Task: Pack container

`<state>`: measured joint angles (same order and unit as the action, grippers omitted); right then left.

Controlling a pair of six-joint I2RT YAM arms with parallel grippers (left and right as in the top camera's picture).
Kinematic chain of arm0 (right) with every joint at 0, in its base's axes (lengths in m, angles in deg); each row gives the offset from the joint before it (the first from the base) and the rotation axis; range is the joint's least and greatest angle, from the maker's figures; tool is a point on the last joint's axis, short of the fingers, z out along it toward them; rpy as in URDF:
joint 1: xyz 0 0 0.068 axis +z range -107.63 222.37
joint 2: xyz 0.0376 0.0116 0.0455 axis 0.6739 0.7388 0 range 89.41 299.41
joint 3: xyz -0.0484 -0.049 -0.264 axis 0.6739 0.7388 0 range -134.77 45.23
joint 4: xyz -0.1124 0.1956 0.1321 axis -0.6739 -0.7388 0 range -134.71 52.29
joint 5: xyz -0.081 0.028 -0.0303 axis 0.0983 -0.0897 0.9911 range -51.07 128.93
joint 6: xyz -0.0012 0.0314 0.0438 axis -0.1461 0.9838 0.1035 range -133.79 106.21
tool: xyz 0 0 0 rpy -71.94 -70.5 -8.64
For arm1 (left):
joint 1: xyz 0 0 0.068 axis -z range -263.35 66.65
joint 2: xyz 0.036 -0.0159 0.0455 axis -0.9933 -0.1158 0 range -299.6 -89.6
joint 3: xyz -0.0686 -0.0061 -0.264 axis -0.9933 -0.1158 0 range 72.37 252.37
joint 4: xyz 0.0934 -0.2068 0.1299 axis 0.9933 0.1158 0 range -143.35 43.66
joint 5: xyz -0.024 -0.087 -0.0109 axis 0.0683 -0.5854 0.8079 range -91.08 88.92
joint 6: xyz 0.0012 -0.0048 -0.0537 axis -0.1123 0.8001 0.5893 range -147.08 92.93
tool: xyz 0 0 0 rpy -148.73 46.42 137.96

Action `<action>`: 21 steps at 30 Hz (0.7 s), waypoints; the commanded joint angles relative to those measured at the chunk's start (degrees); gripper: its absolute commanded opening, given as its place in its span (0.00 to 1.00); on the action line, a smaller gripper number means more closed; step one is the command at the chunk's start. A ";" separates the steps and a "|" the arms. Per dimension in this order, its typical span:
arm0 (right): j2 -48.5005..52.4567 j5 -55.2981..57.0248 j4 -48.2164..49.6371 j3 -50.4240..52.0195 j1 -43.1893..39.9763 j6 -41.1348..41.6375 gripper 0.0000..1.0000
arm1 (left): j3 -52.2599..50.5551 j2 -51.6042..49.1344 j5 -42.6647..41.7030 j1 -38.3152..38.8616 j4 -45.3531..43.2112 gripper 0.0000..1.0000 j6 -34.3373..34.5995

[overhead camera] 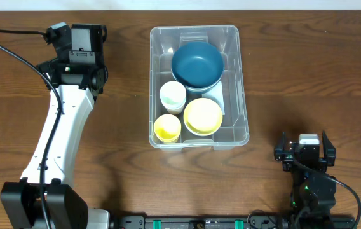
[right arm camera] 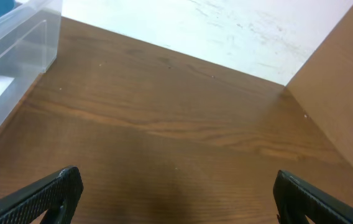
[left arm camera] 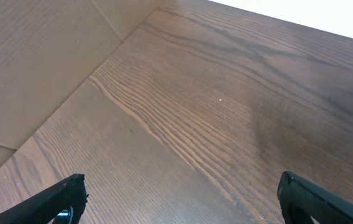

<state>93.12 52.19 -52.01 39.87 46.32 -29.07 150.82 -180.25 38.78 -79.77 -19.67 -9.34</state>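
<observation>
Overhead view: the container (overhead camera: 194, 28) is set mid-counter (overhead camera: 295, 76), between the two arms. A blue bowl (overhead camera: 197, 63), a white cup (overhead camera: 172, 97), a yellow cup (overhead camera: 167, 127) and a yellow bowl (overhead camera: 203, 116) are seen inside it. The left claw (left arm camera: 181, 196) is spread wide and empty, held over bare wood well apart from the container, at the far left. The right claw (right arm camera: 176, 186) is likewise spread wide and empty, near the container's near right corner.

Packing is judged nearly or fully done. If another piece is to be added, it should be brought in from straight above. The rim should be cleared before lowering. The gap along the right wall should be used, or the piece nested in a like dish. Release should be made low, so nothing is knocked over.

Left claw tips are hard to make out from overhead, being masked by the wrist housing. In both wrist views only the fingertips are shown, cut off at the bottom edge. Only a corner of the container is caught by the right wrist view. No lid is seen in any view. A pale patch beside the blue bowl is partly covered and cannot be read.
</observation>
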 commanded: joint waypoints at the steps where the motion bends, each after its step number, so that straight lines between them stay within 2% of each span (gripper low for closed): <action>1: 0.07 -1.51 -0.02 0.24 -0.24 -1.86 0.99 | 0.15 0.85 1.33 -0.17 0.15 0.98 -0.35; 17: 0.07 -1.70 -2.01 0.24 -0.24 -1.46 0.99 | 0.15 0.85 1.16 -0.17 0.11 0.98 -0.11; 18: 0.07 -1.70 -2.01 0.24 -0.24 -1.46 0.99 | 0.15 0.85 0.04 -0.17 -0.09 0.98 0.59; 21: 0.07 -1.70 -2.01 0.24 -0.24 -1.46 0.99 | 0.15 0.85 -10.38 -0.09 0.39 0.98 1.57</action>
<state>93.16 50.90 -53.94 39.87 46.32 -29.88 150.82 -180.23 36.07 -79.77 -19.65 -8.90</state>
